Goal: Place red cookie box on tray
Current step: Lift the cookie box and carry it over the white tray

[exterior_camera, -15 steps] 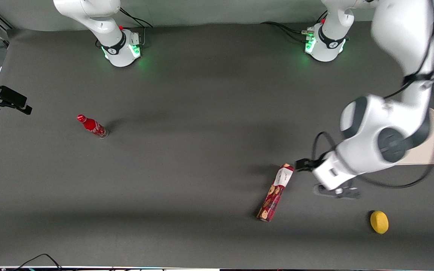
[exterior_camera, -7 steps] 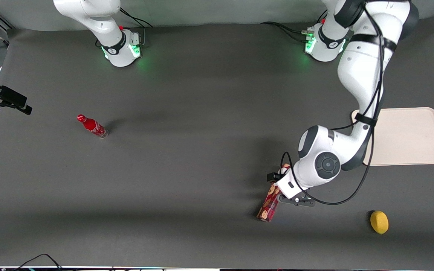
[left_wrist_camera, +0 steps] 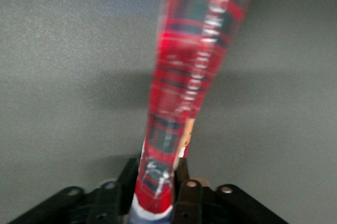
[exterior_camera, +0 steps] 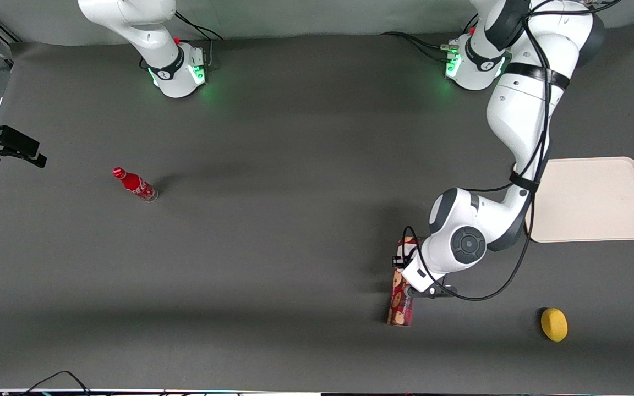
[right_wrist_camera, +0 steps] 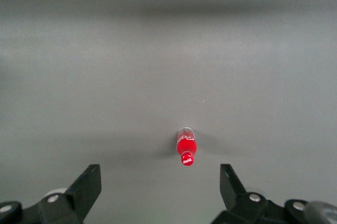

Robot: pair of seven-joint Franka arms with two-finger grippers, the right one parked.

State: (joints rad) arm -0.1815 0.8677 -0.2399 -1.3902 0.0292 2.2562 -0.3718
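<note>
Your gripper (exterior_camera: 405, 270) has its fingers (left_wrist_camera: 182, 177) clamped on the red cookie box (exterior_camera: 400, 305), low in the frame's right half; the tray (exterior_camera: 597, 199), at mid-right, awaits it.

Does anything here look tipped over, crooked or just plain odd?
Only one thing: the red cookie box is tilted up, with the gripper closed around one end of it. The tray holds nothing, and the soda bottle stands upright.
</note>
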